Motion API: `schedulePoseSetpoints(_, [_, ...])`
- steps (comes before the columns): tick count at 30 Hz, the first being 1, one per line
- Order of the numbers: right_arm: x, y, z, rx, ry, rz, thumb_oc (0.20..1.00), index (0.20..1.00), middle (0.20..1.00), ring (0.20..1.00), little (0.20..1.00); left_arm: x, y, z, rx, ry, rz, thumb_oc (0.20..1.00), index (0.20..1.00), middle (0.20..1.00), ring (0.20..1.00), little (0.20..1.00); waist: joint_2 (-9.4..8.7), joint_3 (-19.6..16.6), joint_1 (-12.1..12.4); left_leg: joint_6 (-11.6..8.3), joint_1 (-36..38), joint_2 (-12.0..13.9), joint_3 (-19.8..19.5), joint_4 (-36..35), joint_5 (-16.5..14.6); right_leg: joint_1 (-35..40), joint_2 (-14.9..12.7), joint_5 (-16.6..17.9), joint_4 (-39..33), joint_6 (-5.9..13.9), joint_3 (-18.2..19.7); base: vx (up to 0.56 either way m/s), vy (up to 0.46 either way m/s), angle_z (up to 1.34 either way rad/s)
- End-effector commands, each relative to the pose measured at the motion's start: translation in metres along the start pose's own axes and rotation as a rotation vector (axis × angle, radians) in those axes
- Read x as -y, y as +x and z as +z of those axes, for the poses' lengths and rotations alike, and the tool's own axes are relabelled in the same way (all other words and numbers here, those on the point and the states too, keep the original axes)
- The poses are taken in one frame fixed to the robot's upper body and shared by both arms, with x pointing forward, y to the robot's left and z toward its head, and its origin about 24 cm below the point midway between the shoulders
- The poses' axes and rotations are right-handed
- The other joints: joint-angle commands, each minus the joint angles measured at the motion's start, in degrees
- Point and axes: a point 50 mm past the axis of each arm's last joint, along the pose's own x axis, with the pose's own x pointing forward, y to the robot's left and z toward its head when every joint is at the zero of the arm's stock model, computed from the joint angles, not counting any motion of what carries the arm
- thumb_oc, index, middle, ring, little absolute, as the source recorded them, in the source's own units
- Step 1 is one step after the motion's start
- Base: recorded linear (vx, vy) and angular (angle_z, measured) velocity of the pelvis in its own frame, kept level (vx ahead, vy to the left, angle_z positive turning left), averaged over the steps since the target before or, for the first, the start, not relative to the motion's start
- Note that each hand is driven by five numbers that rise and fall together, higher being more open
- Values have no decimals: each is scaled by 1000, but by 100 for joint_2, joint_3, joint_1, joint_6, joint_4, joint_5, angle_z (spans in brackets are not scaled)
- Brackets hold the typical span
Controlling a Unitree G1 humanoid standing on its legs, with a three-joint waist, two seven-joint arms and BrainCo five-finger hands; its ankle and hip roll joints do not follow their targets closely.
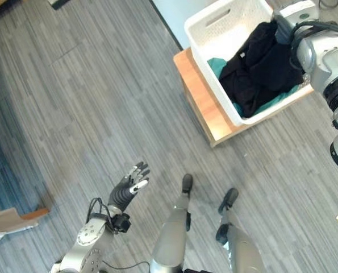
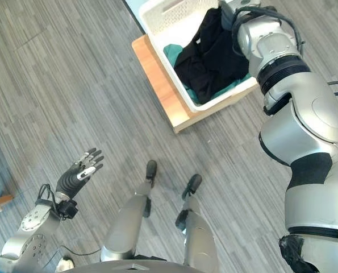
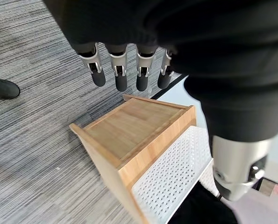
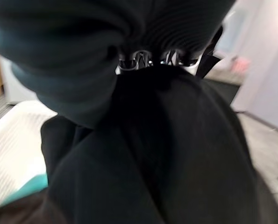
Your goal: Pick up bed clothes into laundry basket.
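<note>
- Here, 2 pieces of cloth lie in the laundry basket point(image 1: 205, 34): 1 black garment point(image 1: 259, 65), soft and crumpled, heaped on top, and 1 teal cloth point(image 1: 217, 66) under it, showing at the basket's left and near edges.
- The black garment spills up over the basket's far right rim, where the right hand point(image 4: 150, 58) sits against it.
- In the right wrist view that hand's fingers are buried in the black folds, so I cannot tell whether they grip it.
- The 1 basket is white plastic, rectangular, with perforated walls and a slot handle at its far end.
- It stands on 1 low wooden stand point(image 1: 200, 96) of light wood with a flat top, at the far right of the scene; a bare strip of the top shows to the basket's left.
- The left hand point(image 1: 130, 185) is held in the air at the near left, well apart from the basket, its fingers straight and slightly spread, holding nothing.
- The floor point(image 1: 89, 102) is grey planking with a fine streaked grain.
</note>
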Motion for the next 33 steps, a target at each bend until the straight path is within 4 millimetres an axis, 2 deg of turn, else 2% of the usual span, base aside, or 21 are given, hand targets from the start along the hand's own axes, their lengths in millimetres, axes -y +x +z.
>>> schedulePoseSetpoints(1, [1,4,26,94,2,146,288,288,288,288,288,10,-1,19,96,10,-61,1000,1000,1000,1000,1000,-96,163,38,-371,210,184,-93,-214,160,309,-402,-458,73,556,441,0,0,0])
schedulePoseSetpoints(2, [-3,4,30,111,66,179,1000,1000,1000,1000,1000,10,-1,19,88,18,-72,1000,1000,1000,1000,1000,-92,169,42,-371,211,184,-100,-214,163,313,-399,-460,73,552,445,-53,-20,-1])
schedulePoseSetpoints(4, [-12,3,29,94,152,243,1000,1000,1000,1000,1000,8,-2,19,74,33,-86,1000,1000,1000,1000,1000,-60,180,59,-374,227,180,-123,-214,162,336,-408,-461,73,554,427,-38,-11,0])
schedulePoseSetpoints(6, [-8,3,33,111,183,240,1000,1000,1000,1000,1000,8,-3,20,72,46,-103,1000,1000,1000,1000,1000,-46,182,62,-367,264,181,-130,-214,152,365,-416,-449,73,554,405,-31,2,4])
schedulePoseSetpoints(9, [5,4,44,182,100,192,1000,1000,1000,1000,1000,5,-2,24,71,83,-116,1000,1000,1000,1000,1000,-67,130,77,-369,350,178,-136,-214,130,443,-431,-447,73,564,380,-21,4,3])
schedulePoseSetpoints(11, [41,2,49,249,228,55,1000,1000,1000,1000,1000,0,2,35,94,166,-107,1000,1000,1000,1000,1000,-141,-41,51,-377,494,151,-145,-214,94,584,-443,-455,73,554,388,-16,-8,0])
schedulePoseSetpoints(16, [65,-2,61,322,245,-21,1000,1000,1000,1000,1000,0,3,36,102,157,-95,1000,1000,1000,1000,1000,-146,-154,1,-330,653,93,-140,-214,66,765,-481,-449,74,545,350,3,6,-1])
schedulePoseSetpoints(17, [82,-6,62,356,275,-83,1000,1000,1000,1000,1000,-3,2,35,92,171,-80,1000,1000,1000,1000,1000,-110,-247,-44,-305,802,52,-148,-214,4,908,-507,-484,100,551,346,8,51,3])
schedulePoseSetpoints(19, [96,-12,65,400,273,-124,1000,1000,1000,1000,1000,-6,2,40,101,205,-78,1000,1000,1000,1000,1000,-94,-356,-124,-284,913,22,-139,-214,-5,1018,-545,-487,112,560,339,24,61,5])
schedulePoseSetpoints(21, [118,-23,69,472,322,-199,1000,1000,1000,1000,1000,-4,3,46,125,209,-83,1000,1000,1000,1000,1000,-107,-481,-248,-267,1085,-1,-100,-208,-76,1174,-567,-538,136,569,343,77,63,3])
schedulePoseSetpoints(22, [137,-40,72,579,439,-279,1000,1000,1000,1000,1000,-5,3,47,133,207,-71,1000,1000,1000,1000,1000,-136,-577,-386,-239,1236,-21,-68,-204,-127,1302,-592,-575,160,568,377,60,56,5])
schedulePoseSetpoints(23, [136,-40,71,577,440,-279,1000,1000,1000,1000,1000,-5,3,47,133,208,-72,1000,1000,1000,1000,1000,-142,-580,-382,-234,1225,-25,-70,-214,-100,1289,-596,-556,156,568,376,92,86,0])
schedulePoseSetpoints(24, [147,-70,71,727,546,-346,1000,1000,1000,1000,1000,-9,-1,48,140,222,-33,1000,1000,1000,1000,1000,-169,-659,-568,-194,1417,-16,-6,-198,-205,1413,-619,-613,215,579,451,39,48,-8])
schedulePoseSetpoints(25, [146,-70,70,724,548,-346,1000,1000,1000,1000,1000,-9,-1,48,139,225,-34,1000,1000,1000,1000,1000,-187,-673,-556,-189,1400,-21,-5,-210,-173,1394,-623,-588,208,578,453,82,60,-4])
schedulePoseSetpoints(26, [149,-88,69,819,619,-377,1000,1000,1000,1000,1000,-11,-3,47,143,225,-12,1000,1000,1000,1000,1000,-184,-713,-654,-176,1490,-15,33,-195,-243,1457,-625,-634,232,586,477,28,37,-5])
schedulePoseSetpoints(28, [126,-124,55,944,781,-364,1000,1000,1000,1000,1000,-14,-9,41,144,179,45,1000,1000,1000,1000,1000,-184,-838,-912,-140,1643,-4,128,-188,-319,1552,-630,-673,262,607,543,82,46,-17])
schedulePoseSetpoints(29, [109,-132,45,917,845,-376,1000,1000,1000,1000,1000,-14,-11,37,143,160,66,1000,1000,1000,1000,1000,-177,-911,-1011,-116,1675,-3,165,-196,-321,1562,-643,-655,258,616,567,147,47,-28])
schedulePoseSetpoints(30, [74,-157,13,801,894,-435,1000,1000,1000,1000,1000,-16,-20,29,137,117,112,1000,1000,1000,1000,1000,-212,-1081,-1231,-86,1820,7,242,-187,-432,1659,-655,-707,252,649,586,85,36,-25])
schedulePoseSetpoints(31, [71,-160,10,789,900,-438,1000,1000,1000,1000,1000,-16,-20,30,131,126,105,1000,1000,1000,1000,1000,-254,-1104,-1180,-82,1806,3,237,-197,-402,1647,-657,-685,246,646,581,112,29,-29])
schedulePoseSetpoints(32, [49,-171,-3,712,967,-446,1000,1000,1000,1000,1000,-17,-24,26,136,102,139,1000,1000,1000,1000,1000,-240,-1167,-1336,-71,1887,19,286,-184,-472,1693,-656,-726,264,671,605,91,9,-37])
schedulePoseSetpoints(33, [-6,-187,-19,551,1244,-365,1000,1000,1000,1000,1000,-18,-28,16,93,101,145,1000,1000,1000,1000,1000,-298,-1329,-1380,-52,2009,39,341,-186,-529,1753,-655,-748,261,693,648,93,9,-37])
